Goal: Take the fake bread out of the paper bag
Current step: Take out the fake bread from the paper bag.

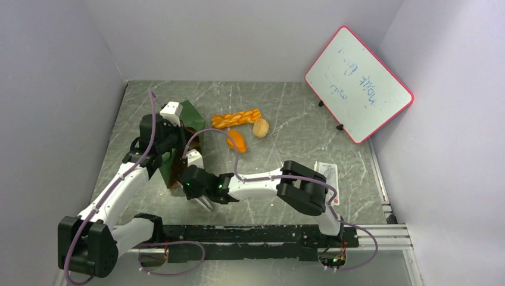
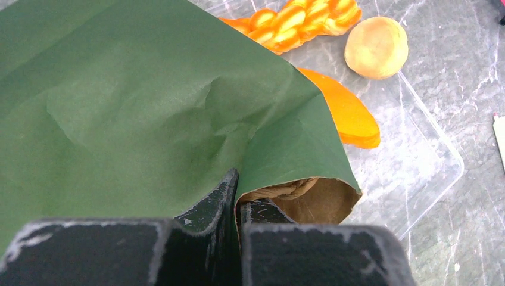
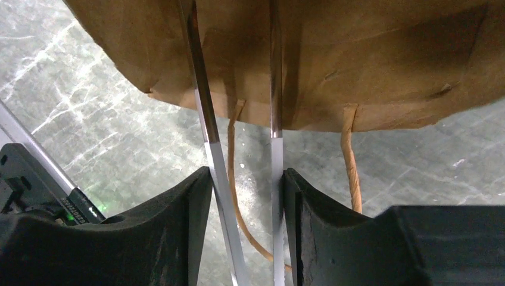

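Blue handwriting on whiteboard [image 1: 359,83], too blurred to read

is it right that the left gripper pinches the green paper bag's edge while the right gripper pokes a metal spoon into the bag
Not quite. The right gripper holds metal tongs, not a spoon: the right wrist view shows two thin blades between its fingers, reaching into the paper bag. The left gripper does pinch the bag's edge.

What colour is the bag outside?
The paper bag is dark green; clearest in the left wrist view.
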